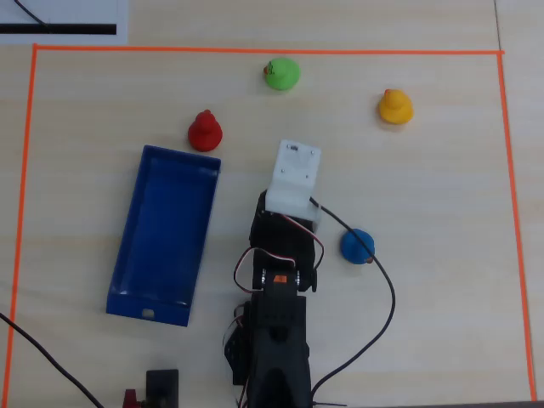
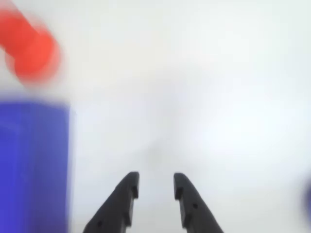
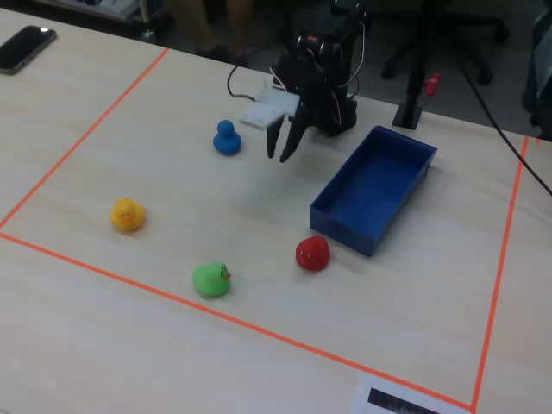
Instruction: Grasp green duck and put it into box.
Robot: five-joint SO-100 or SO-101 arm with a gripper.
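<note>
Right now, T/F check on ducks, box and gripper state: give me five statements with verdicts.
1. The blue box is empty. True.
2. The gripper is shut on the green duck. False: its fingers are apart and hold nothing; the duck sits untouched near the orange tape line.
3. The red duck sits just off one short end of the box. True.
4. The yellow duck is inside the box. False: it is on the table.
5. The blue duck lies beside the arm, opposite the box. True.
</note>
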